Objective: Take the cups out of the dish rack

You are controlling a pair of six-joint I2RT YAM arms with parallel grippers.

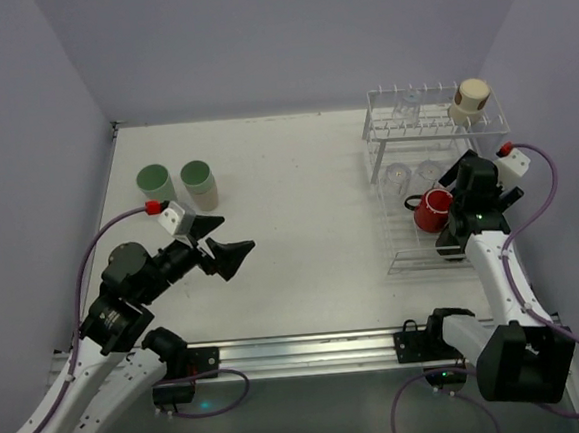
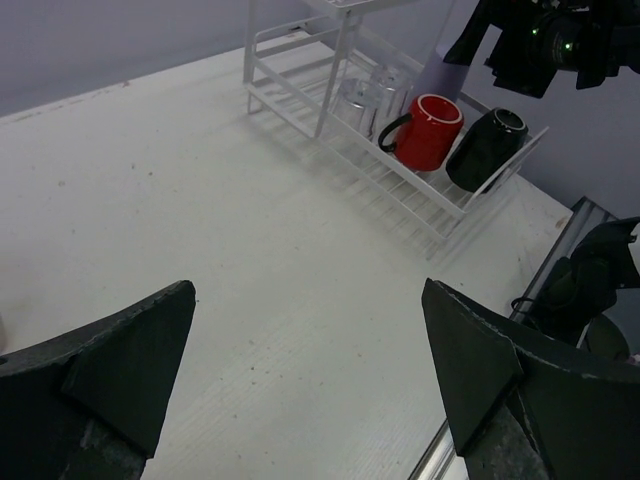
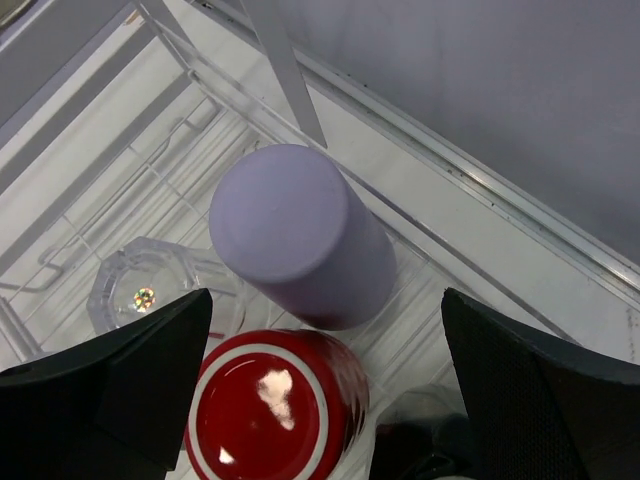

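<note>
The right hand point(image 3: 322, 395) is open above a shiny red mug point(image 3: 275, 415) and a round purple cup point(image 3: 300, 235) in the white wire rack point(image 1: 402, 248). The left hand point(image 2: 310, 380) is open, lower left.

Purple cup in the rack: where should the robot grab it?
Grip the purple cup around its round side, near the flat closed bottom that faces the right wrist camera. Come from above: it has no handle, and the red mug crowds it on one side.
</note>
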